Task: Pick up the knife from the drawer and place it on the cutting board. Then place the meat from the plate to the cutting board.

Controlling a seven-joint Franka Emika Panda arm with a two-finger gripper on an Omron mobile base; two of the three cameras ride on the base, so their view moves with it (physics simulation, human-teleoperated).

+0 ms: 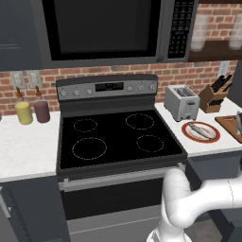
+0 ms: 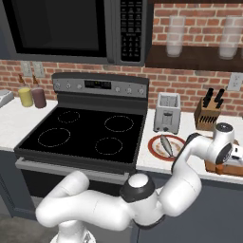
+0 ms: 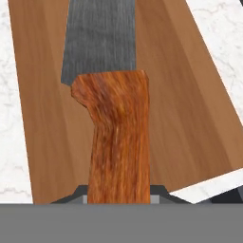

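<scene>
In the hand view my gripper (image 3: 119, 194) is shut on the orange-brown handle of the knife (image 3: 118, 133). The knife's grey blade points away, close over the brown cutting board (image 3: 190, 109). In the right base view the gripper (image 2: 236, 160) is over the cutting board (image 2: 219, 167) at the counter's right end. Just left of it stands the red-rimmed plate (image 2: 154, 142), with the silver-grey meat (image 2: 166, 145) lying on it. The left base view also has the plate (image 1: 188, 132), the meat (image 1: 198, 130) and the board (image 1: 230, 125). The drawer is hidden behind my arm.
A silver toaster (image 2: 167, 114) and a wooden knife block (image 2: 208, 114) stand behind the plate by the brick wall. The black stove top (image 1: 118, 137) lies to the left. Two jars (image 1: 32, 112) stand on the left counter. White marble counter (image 3: 213, 23) surrounds the board.
</scene>
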